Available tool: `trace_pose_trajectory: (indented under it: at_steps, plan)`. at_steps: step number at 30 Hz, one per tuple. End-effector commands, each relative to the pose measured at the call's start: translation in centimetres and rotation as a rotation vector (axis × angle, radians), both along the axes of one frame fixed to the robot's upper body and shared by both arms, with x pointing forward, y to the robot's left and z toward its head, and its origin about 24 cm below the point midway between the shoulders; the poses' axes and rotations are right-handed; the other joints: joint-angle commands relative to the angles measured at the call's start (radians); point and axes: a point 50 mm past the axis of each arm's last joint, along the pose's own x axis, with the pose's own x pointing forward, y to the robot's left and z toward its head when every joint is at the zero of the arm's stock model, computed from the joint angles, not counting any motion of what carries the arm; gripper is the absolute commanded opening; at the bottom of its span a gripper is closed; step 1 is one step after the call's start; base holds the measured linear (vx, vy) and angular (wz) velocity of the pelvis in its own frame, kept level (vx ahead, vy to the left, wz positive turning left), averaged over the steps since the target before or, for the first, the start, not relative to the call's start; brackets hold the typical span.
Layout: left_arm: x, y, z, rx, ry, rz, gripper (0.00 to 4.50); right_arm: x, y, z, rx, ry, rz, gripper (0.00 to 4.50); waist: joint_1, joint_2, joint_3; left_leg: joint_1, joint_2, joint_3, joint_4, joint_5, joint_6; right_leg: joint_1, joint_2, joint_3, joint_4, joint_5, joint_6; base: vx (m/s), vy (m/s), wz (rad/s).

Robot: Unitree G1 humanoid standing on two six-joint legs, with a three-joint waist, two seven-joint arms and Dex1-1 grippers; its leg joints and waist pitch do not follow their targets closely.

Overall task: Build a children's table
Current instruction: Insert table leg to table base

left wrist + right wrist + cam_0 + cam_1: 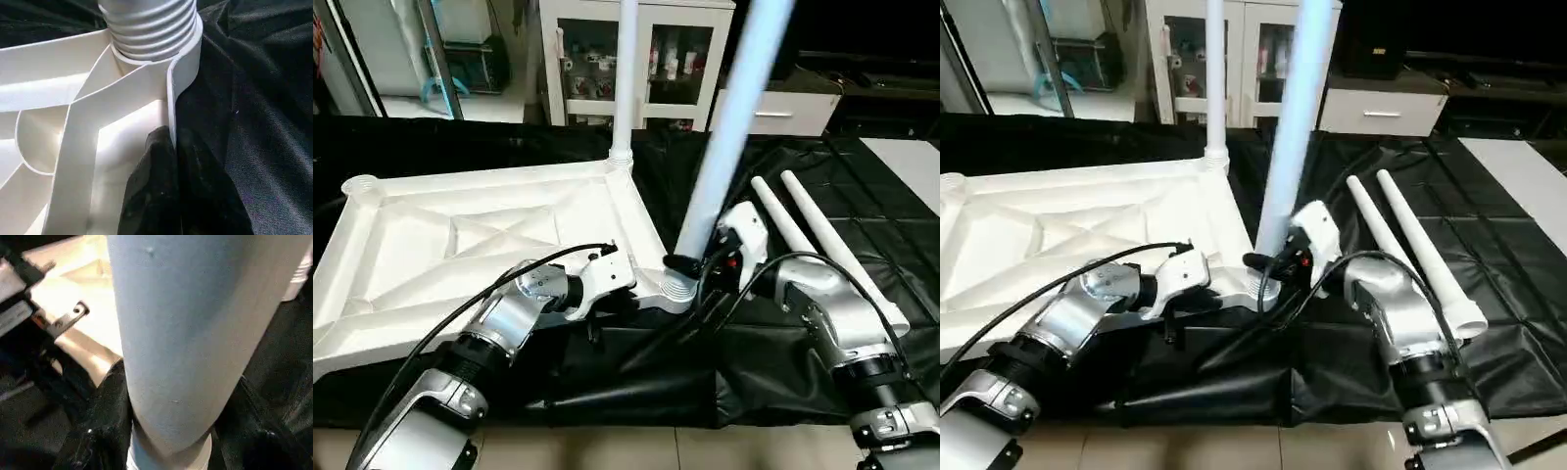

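Sockets at two corners of tabletop (pixel 460 235) hold legs; right claw (pixel 690 262) grips near leg (pixel 729 137); left claw (pixel 173 161) pinches rim.

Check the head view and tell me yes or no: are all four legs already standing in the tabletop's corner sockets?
No: two legs lie loose on the black cloth beside the tabletop.

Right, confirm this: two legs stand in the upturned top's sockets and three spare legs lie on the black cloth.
Not three. The left eye view shows two spare legs lying on the black cloth. Two legs, the far leg and the near leg, do stand in the upturned top.
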Motion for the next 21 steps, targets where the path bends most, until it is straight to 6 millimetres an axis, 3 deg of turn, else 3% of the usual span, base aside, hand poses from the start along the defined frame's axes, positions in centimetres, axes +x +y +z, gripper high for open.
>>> trace_pose_trajectory:
  at_steps: [1,3,6,8,14,21]
  plan:
    - [-0.6,-0.1,-1.0,0.018,0.029,-0.004,0.0,-2.7,-2.2,-6.2,-0.111,0.309,-0.093,1.85,-0.013,0.009,-0.017,0.026,0.047,-0.041,-0.094,-0.613,-0.052,-0.013,-0.042,0.02,-0.093,-0.552,-0.103,0.0,0.0,0.0]
    - [-0.5,-0.2,-1.0,0.019,0.028,-0.007,0.0,-3.1,-2.7,-6.7,-0.159,0.319,-0.08,1.85,-0.013,0.007,-0.015,0.023,0.045,-0.041,-0.093,-0.613,-0.048,-0.013,-0.043,0.02,-0.095,-0.572,-0.099,0.0,0.0,0.0]
    - [-0.4,-0.2,-1.0,0.02,0.026,-0.008,0.0,-3.0,-2.8,-6.4,-0.175,0.298,-0.07,1.85,-0.015,0.009,-0.011,0.034,0.042,-0.045,-0.089,-0.645,-0.046,-0.021,-0.045,0.015,-0.109,-0.67,-0.067,0.0,0.0,0.0]
    - [-0.4,-0.2,-1.0,0.021,0.025,-0.009,0.0,-2.9,-2.8,-6.2,-0.188,0.278,-0.053,1.85,-0.015,0.01,-0.011,0.035,0.043,-0.048,-0.09,-0.654,-0.048,-0.022,-0.045,0.013,-0.11,-0.68,-0.059,0.0,0.0,0.0]
    - [-0.4,-0.2,-0.9,0.022,0.023,-0.013,0.0,-2.7,-1.9,-5.1,-0.211,0.222,0.074,1.85,-0.013,0.007,-0.015,0.028,0.047,-0.048,-0.1,-0.623,-0.041,-0.009,-0.046,0.018,-0.105,-0.601,-0.081,0.0,0.0,0.0]
    - [-0.5,-0.3,-1.0,0.022,0.025,-0.017,0.0,-1.7,-0.8,-3.9,-0.225,0.191,0.152,1.85,-0.009,0.004,-0.015,0.024,0.047,-0.043,-0.101,-0.58,-0.034,-0.007,-0.049,0.024,-0.101,-0.572,-0.102,0.0,0.0,0.0]
